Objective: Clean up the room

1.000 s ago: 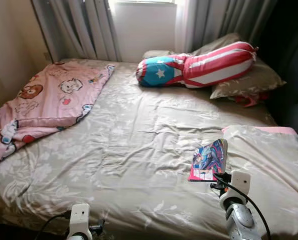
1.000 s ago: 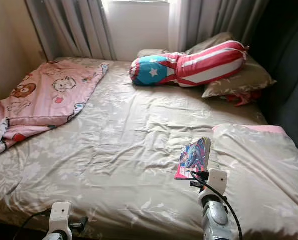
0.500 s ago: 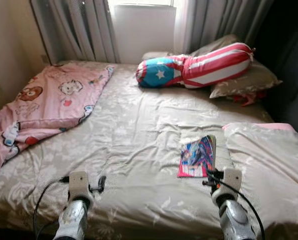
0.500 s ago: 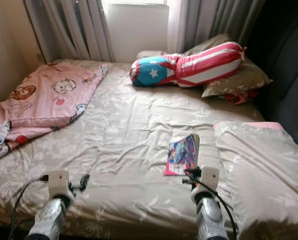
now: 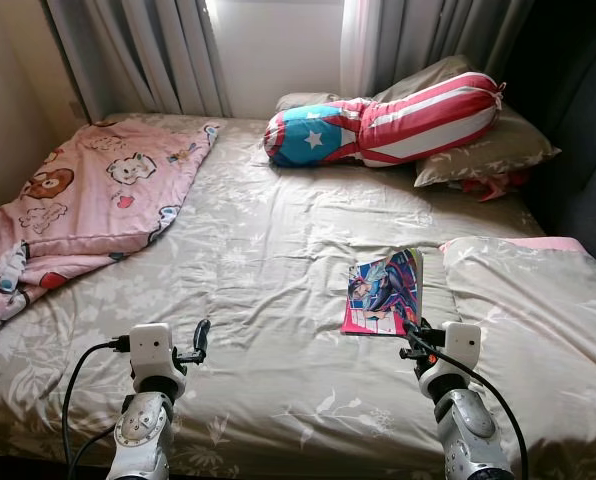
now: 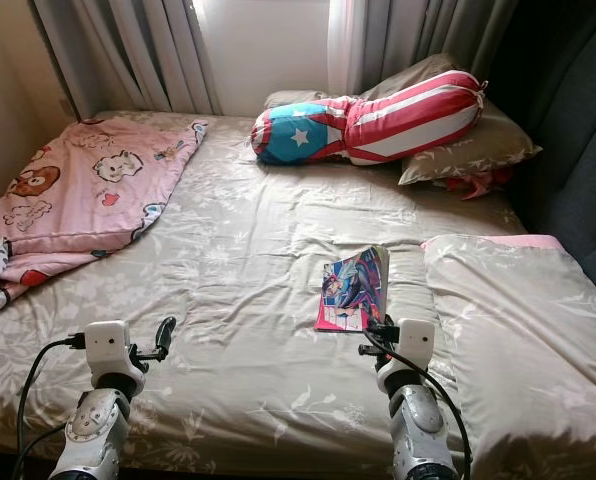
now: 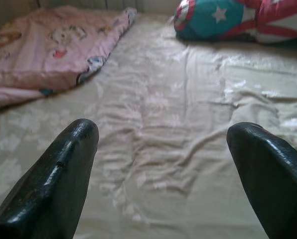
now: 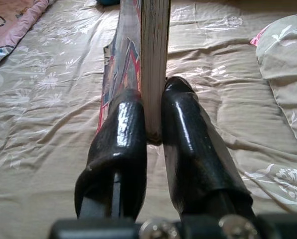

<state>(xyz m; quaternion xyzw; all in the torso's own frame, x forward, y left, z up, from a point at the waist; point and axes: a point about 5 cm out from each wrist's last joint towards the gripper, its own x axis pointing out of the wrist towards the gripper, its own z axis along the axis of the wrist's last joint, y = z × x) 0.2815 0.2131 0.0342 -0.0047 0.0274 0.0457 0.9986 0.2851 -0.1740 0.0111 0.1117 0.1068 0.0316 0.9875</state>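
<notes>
While the bed (image 5: 278, 250) lies rumpled under its beige floral cover: both arms reach over its near edge.
Right hand (image 8: 153, 134): clenched on the lower edge of a book (image 5: 383, 292), pages squeezed between both fingers.
Book: colourful cover, tilted up off the bed, at 4 o'clock from the bed's middle.
Left hand (image 7: 163, 164): released, fingers spread wide above bare bedding.
Pink blanket (image 5: 88, 195): bunched at 10 o'clock.
Star-and-stripe bolster (image 5: 383, 118): against the pillows at 1 o'clock.

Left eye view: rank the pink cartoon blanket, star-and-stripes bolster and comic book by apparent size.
1. Pink cartoon blanket, though cut off by the frame.
2. Star-and-stripes bolster.
3. Comic book, smallest despite being nearest; right gripper holds it.
</notes>
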